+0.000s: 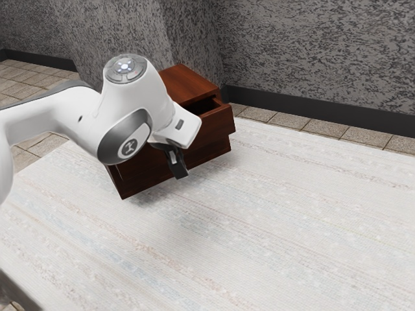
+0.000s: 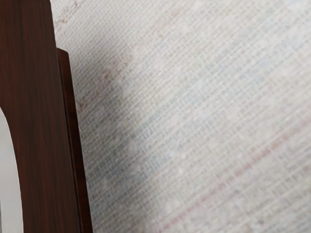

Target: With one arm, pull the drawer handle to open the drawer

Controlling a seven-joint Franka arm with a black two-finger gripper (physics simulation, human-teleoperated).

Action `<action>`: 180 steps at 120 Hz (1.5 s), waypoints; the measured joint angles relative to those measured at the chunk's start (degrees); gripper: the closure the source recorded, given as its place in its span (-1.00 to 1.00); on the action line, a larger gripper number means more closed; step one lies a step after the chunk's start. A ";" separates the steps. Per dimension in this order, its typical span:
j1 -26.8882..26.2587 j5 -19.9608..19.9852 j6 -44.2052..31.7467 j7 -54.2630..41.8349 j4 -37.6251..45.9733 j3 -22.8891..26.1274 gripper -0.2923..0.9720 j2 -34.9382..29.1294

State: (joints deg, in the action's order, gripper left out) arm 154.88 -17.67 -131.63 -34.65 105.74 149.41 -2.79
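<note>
— The claw (image 1: 176, 162) hangs just before the front of the small wooden cabinet (image 1: 188, 83), low under the white arm (image 1: 65, 116); open or closed, I cannot tell, nor whether it has the handle.
— And the drawer (image 1: 217, 120)?
— In the cabinet's upper part, toward the exterior view's right; its front stands a little proud with a dark gap behind it; partly out, I judge, not fully.
— What could go wrong?
— A pull off the drawer's line could jam it or slip the claw free; the cabinet might also slide across the pale woven tabletop (image 1: 292, 214) instead of yielding the drawer.
— Any writing?
— None legible; only a pale emblem (image 1: 130, 146) on the grey joint cap; the wrist view gives dark wood grain (image 2: 34, 121) beside the weave.
</note>
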 joint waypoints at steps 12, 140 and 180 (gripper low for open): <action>-0.46 -0.57 -0.08 0.38 -0.18 0.01 -0.54 0.26; 0.75 -1.09 0.88 2.15 -6.62 -0.07 -0.54 -5.79; 0.96 1.25 -1.53 2.96 -6.90 -0.12 -0.56 -8.27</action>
State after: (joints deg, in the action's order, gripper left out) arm 155.84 -16.42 -133.15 -31.69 98.84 149.28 -11.06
